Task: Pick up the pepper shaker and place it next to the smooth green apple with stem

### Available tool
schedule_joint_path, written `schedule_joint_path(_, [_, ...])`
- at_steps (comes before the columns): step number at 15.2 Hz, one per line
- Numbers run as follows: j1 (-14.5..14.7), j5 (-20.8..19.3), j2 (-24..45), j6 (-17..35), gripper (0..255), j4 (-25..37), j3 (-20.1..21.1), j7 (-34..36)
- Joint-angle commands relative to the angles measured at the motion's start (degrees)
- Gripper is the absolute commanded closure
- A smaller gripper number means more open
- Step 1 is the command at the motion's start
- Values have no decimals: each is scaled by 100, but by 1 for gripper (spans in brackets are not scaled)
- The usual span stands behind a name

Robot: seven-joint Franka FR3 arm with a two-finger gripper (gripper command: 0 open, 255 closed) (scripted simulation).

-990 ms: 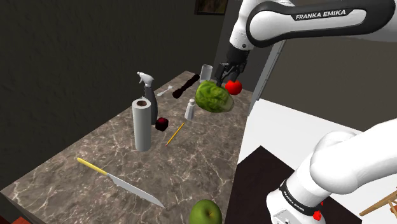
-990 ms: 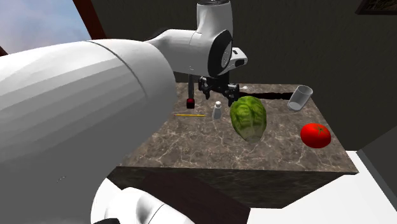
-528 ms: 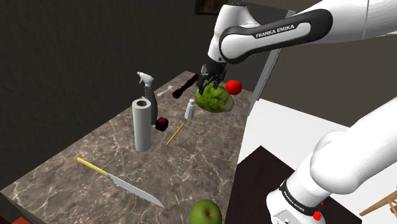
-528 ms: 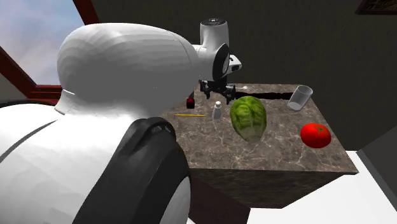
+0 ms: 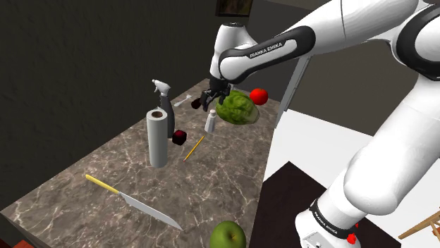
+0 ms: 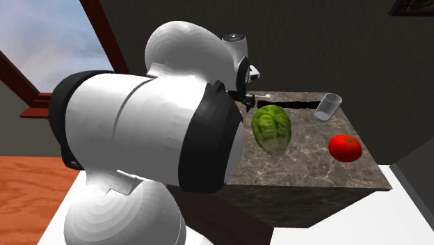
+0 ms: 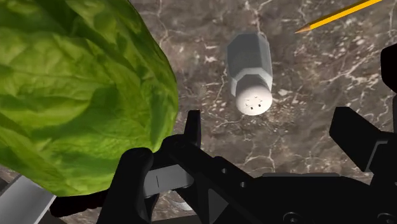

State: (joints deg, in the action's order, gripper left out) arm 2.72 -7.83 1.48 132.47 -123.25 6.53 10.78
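Brown veined marble countertop point(image 5: 220, 176): rectangular, with a polished look. Lettuce head point(image 5: 237, 109) point(image 7: 76, 89): crinkled, leafy, green, near the far end in the shoulder view. Black gripper point(image 5: 209, 104) point(image 7: 267, 121): hovers above the marble just beside the lettuce head, jaws spread wide, gripping nothing. Green apple point(image 5: 228, 235): smooth, round, at the near edge, well apart from the gripper. Pepper shaker point(image 5: 210, 122) point(image 7: 250, 73): small, pale grey, with a faceted body and a domed perforated top. It stands upright beside the lettuce head, below the parted fingers, touched by neither. Yellow pencil point(image 5: 194, 147) point(image 7: 337, 14): slender, lying near the pepper shaker.
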Motion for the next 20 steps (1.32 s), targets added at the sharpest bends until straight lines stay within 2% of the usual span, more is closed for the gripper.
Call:
schedule_joint_path(1, [-14, -36, 137, 168, 0, -23, -15, 0])
schedule_joint_path(7, [-27, -131, 431, 547, 0, -113, -41, 62])
schedule_joint_path(14, [-27, -131, 430, 546, 0, -113, -41, 62])
schedule_joint_path(15, [-27, -131, 430, 546, 255, -113, -41, 62])
schedule_joint_path(20, [-28, -130, 431, 545, 255, -111, -42, 61])
